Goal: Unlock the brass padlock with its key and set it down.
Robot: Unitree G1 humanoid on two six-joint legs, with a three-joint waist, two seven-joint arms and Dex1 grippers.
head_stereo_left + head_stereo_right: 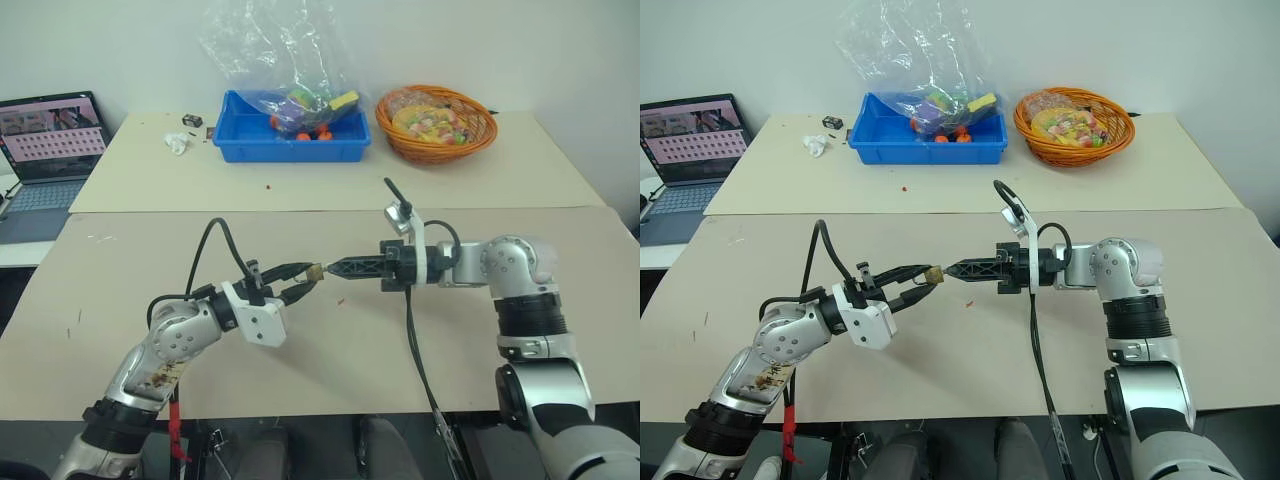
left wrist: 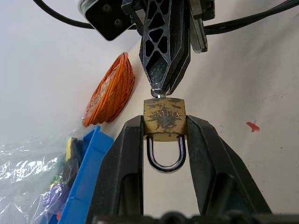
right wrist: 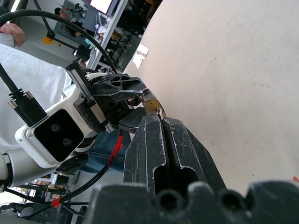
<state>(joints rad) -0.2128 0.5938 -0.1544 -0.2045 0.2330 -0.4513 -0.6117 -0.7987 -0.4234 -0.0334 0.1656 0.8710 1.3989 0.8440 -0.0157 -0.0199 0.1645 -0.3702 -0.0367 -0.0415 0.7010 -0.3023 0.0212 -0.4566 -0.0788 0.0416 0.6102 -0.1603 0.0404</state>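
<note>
**Padlock pinched in the left claw, right claw closed at its keyhole end**

Brass padlock (image 2: 163, 119) sits between the two fingers of the left claw (image 1: 303, 281), its body pinched from both sides and its silvery shackle pointing back toward that claw's wrist, held in the air above the desk (image 1: 330, 360). The shackle looks closed. Just beyond the padlock's far end, the right claw (image 1: 333, 267) meets it tip to tip, fingers pressed together on a small silvery piece that touches the padlock's bottom face; it looks like the key (image 2: 160, 94), though too little of it shows to be sure. A tiny red speck (image 2: 252, 126) lies on the desk below the right claw's tips. Well beyond both claws stand a blue bin (image 1: 290, 135) and, to its right, an orange basket (image 1: 437, 125).
</note>
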